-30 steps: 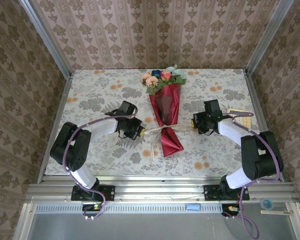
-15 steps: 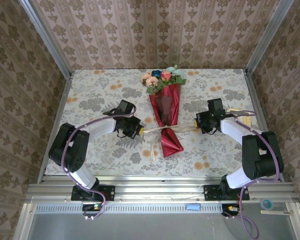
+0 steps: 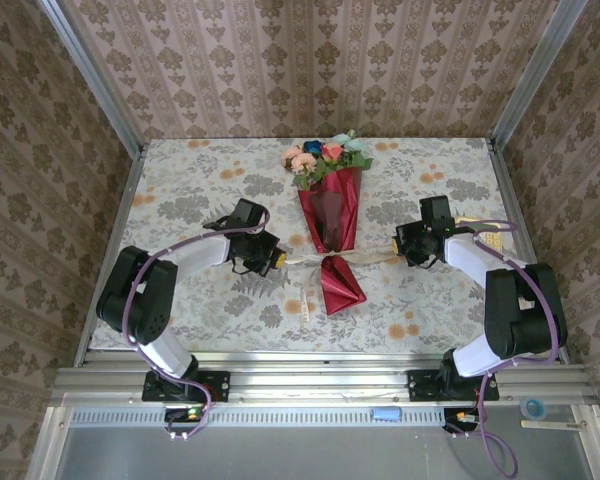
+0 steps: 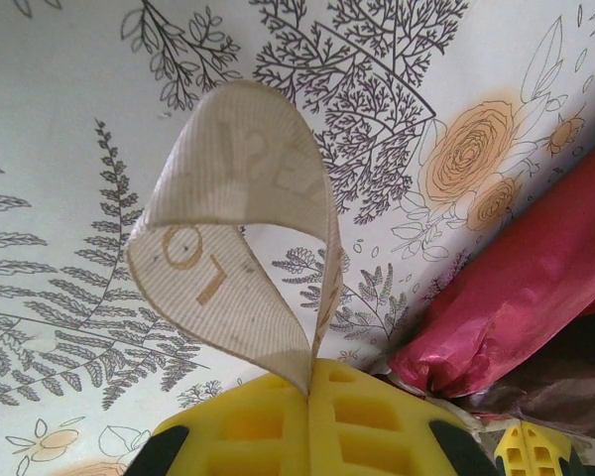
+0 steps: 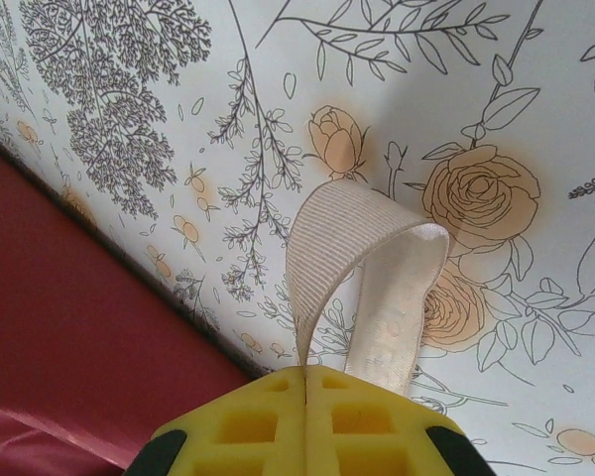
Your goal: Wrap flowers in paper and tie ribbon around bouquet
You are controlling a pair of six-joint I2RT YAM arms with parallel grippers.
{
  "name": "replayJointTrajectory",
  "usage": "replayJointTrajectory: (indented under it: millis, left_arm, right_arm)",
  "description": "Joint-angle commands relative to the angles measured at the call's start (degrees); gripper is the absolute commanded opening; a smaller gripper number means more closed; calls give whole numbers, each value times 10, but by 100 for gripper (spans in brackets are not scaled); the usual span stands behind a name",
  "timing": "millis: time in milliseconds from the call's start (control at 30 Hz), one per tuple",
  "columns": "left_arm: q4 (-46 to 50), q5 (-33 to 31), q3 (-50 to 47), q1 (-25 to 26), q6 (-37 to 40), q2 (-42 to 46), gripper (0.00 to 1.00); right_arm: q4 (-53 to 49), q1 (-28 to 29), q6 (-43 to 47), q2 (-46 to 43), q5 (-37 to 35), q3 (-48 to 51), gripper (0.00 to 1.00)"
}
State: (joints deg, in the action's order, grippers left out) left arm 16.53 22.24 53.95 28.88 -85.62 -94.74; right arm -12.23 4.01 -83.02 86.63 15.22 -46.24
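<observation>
**Ribbon pulled crosswise over the bouquet's waist, one end in each arm**

The bouquet [image 3: 332, 212] lies flat in the middle of the surface [image 3: 180, 190]. Its long axis runs away from the arm bases: the flowers [image 3: 325, 155] are at the far end and the flared foot of the dark red paper [image 3: 342, 290] at the near end. The ribbon [image 3: 368, 258] crosses that axis at about a right angle, just where the paper cone is pinched narrow. It stretches out to both sides in a nearly straight line.

The left fingers [image 4: 248, 426] are pressed together on one end of the ribbon, which curls up out of the seam in a printed loop. The red paper sits close by to their right. The right fingers [image 5: 367, 426] are likewise clamped on the other end (a smaller ribbed loop stands above them), with the paper off to their left. Seen from above, the two arms sit on opposite sides of the bouquet, level with the waist and about equally near it, so neither has the better reach.

A loose length of ribbon also lies on the surface near the left side of the foot.

As I read it, the tie is being drawn tight. Any pull should run along the ribbon's own line, outward and square to the bouquet. A slanted pull could slide the band toward the foot.
</observation>
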Motion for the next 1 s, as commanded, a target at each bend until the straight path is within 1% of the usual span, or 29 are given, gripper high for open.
replayJointTrajectory:
  millis: [0, 400, 967]
  left_arm:
    - [38, -18, -9, -15, 14, 20, 0]
    - [38, -14, -10, -23, 17, 20, 0]
    - [35, -8, -9, -24, 17, 18, 0]
  right_arm:
    - [-17, -18, 13, 9, -48, -18, 0]
    - [-17, -40, 22, 11, -53, -22, 0]
    - [-17, -44, 23, 12, -54, -22, 0]
